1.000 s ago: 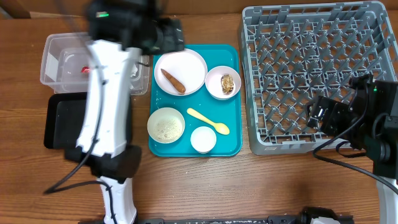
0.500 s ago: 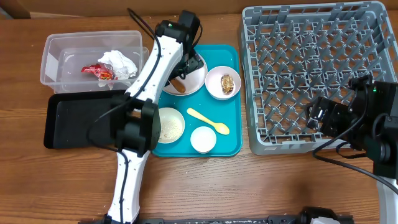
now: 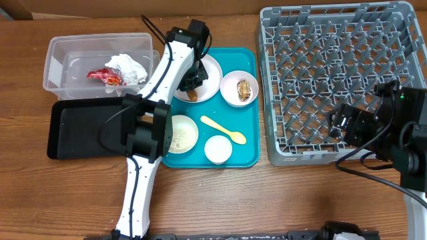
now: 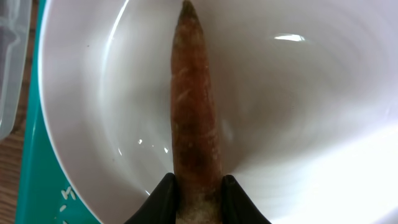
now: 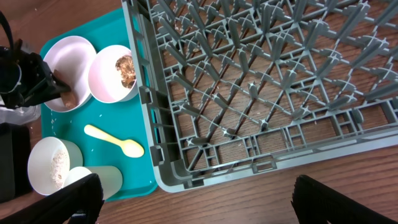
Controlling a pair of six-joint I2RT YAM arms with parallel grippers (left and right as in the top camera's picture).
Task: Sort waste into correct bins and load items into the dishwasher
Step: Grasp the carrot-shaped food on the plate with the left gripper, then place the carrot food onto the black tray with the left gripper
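Note:
My left gripper (image 3: 191,85) is down on the white plate (image 3: 212,69) and shut on the near end of the brown sausage (image 4: 196,106), whose tip points away across the plate (image 4: 298,93). Both fingers (image 4: 163,200) press its sides. The red wrapper (image 3: 105,76) and crumpled foil (image 3: 128,67) lie in the clear tub (image 3: 63,53). The black tray (image 3: 73,130) holds nothing. My right gripper (image 3: 347,123) hangs open over the grey rack's (image 3: 333,73) front right part, nothing between its fingers (image 5: 74,199).
On the teal tray (image 3: 250,157) stand a bowl with a brown lump (image 3: 239,89), a bowl with rice (image 3: 179,133), a small cup (image 3: 218,149) and a yellow spoon (image 3: 223,130). Loose rice grains dot the tray. The left arm reaches across the tray's left side.
My left arm came down almost straight to the plate and shut on the sausage. The right arm has not moved.

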